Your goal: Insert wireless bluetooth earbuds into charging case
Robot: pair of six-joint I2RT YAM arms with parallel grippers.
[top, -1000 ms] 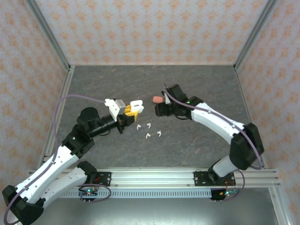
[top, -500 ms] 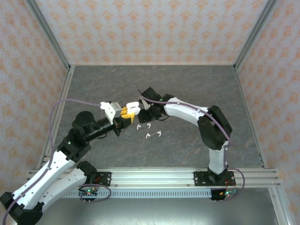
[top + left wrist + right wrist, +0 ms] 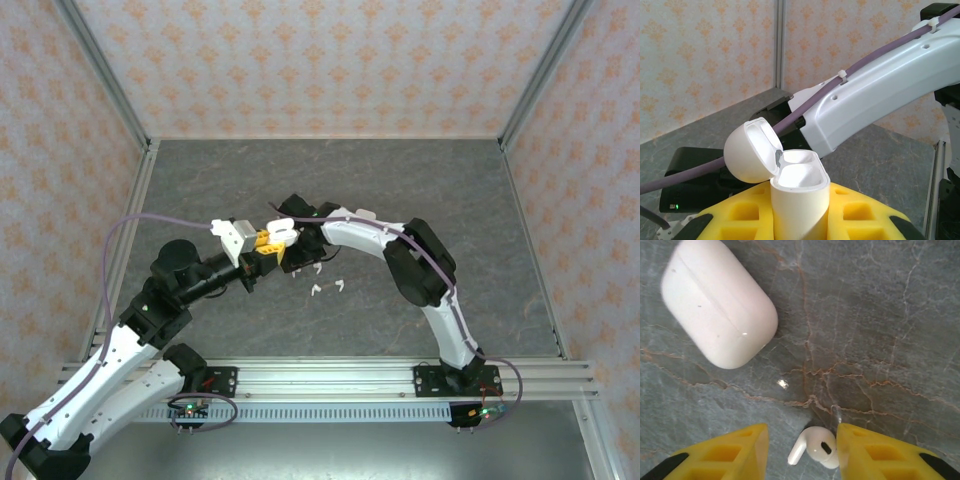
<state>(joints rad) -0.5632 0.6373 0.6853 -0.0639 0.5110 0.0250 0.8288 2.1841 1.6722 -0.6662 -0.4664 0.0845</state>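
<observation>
Right wrist: earbud (image 3: 812, 452) between right hand's (image 3: 801, 432) wide-apart fingers (image 3: 875, 457), case (image 3: 720, 305) well apart.

Between the spread fingers of my right gripper (image 3: 801, 439) lies one earbud (image 3: 815, 447). Ahead and to its right I have bare table (image 3: 880, 315). Ahead-left a closed case (image 3: 720, 302) blocks the path. Just beyond my left gripper (image 3: 800, 215), clamped on the open case (image 3: 800, 182), the right arm (image 3: 875, 95) crosses and bars the way.

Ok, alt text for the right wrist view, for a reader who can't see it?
A white earbud lies on the grey marbled tabletop between the open yellow fingers of the right end effector. A closed white charging case lies apart from it, at upper left.
</observation>
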